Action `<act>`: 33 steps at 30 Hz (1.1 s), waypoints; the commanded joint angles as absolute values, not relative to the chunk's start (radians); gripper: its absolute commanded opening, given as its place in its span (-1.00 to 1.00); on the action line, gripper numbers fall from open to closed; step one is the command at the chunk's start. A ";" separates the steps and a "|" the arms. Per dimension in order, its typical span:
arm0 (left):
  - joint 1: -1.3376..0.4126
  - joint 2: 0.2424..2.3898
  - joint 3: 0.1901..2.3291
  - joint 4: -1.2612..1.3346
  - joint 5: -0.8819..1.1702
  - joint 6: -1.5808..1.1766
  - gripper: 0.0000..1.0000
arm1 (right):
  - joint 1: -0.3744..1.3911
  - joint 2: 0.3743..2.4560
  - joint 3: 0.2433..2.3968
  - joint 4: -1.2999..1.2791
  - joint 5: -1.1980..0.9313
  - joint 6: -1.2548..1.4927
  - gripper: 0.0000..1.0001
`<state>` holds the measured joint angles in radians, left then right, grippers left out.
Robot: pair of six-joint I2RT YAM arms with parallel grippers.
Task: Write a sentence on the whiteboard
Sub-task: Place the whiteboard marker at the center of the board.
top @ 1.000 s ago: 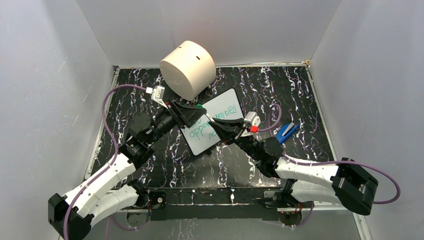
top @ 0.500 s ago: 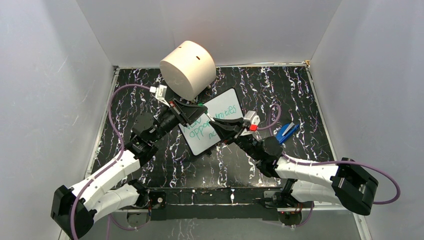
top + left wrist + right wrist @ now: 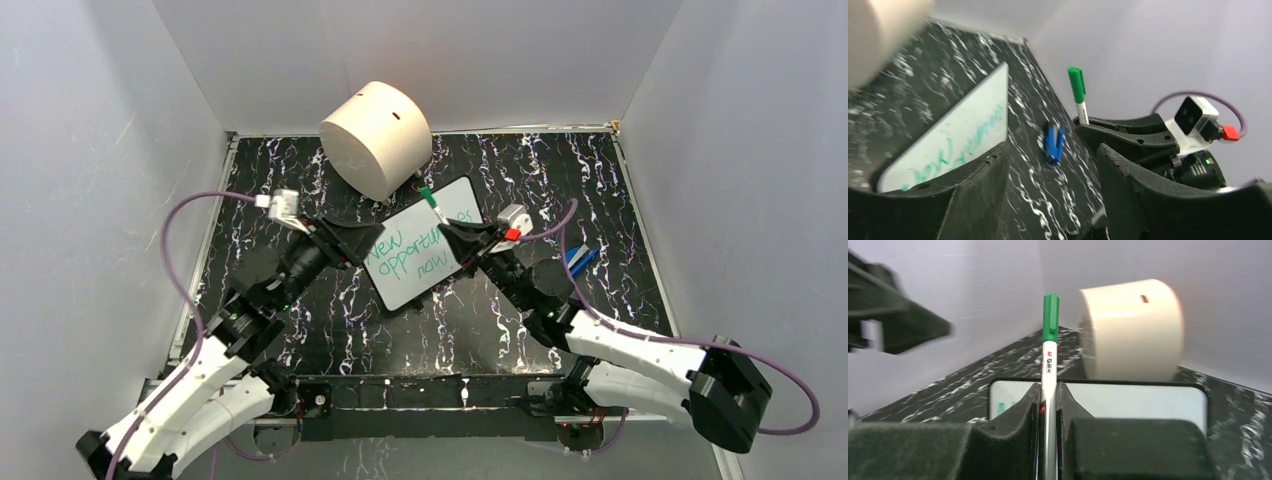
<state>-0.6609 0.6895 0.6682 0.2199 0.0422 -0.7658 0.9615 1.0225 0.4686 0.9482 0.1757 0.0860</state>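
Black, white-veined table (image 3: pixel 620 200) carries three things. Whiteboard (image 3: pixel 402 290) stands tilted and skewed near the middle; cream cylinder (image 3: pixel 375 138) sits at the far edge, left of centre, close to the board's far side. Small blue object (image 3: pixel 580 257) lies toward the right edge, partly hidden.

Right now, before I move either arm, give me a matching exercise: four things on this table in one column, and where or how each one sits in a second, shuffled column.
Things:
1. green marker
2. whiteboard
3. cream cylinder
4. blue object

Places or states:
A. lies on the table, to the right of the whiteboard
B. sits at the back of the table, by the whiteboard's far edge
C. clamped in the right gripper
D. stands tilted with green lettering on it

Pairs: 1-C; 2-D; 3-B; 4-A.
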 commanded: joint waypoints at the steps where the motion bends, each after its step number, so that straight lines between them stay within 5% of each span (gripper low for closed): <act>1: -0.662 0.574 0.762 -0.063 -0.260 -0.590 0.30 | 0.905 0.927 0.531 0.708 0.341 0.046 -1.00; 10: -0.661 0.463 0.813 -0.354 -0.693 -0.472 0.76 | 0.652 0.917 0.526 0.285 0.542 0.219 -1.00; 25: -0.660 0.372 0.772 -0.426 -0.816 -0.344 0.80 | 0.380 1.332 0.532 0.255 0.449 0.449 -1.00; 28: -0.659 0.351 0.763 -0.424 -0.819 -0.340 0.82 | 0.366 1.379 0.531 0.269 0.446 0.469 -0.83; 33: -0.629 0.339 0.762 -0.419 -0.792 -0.335 0.83 | 0.357 1.403 0.540 0.244 0.445 0.481 -0.26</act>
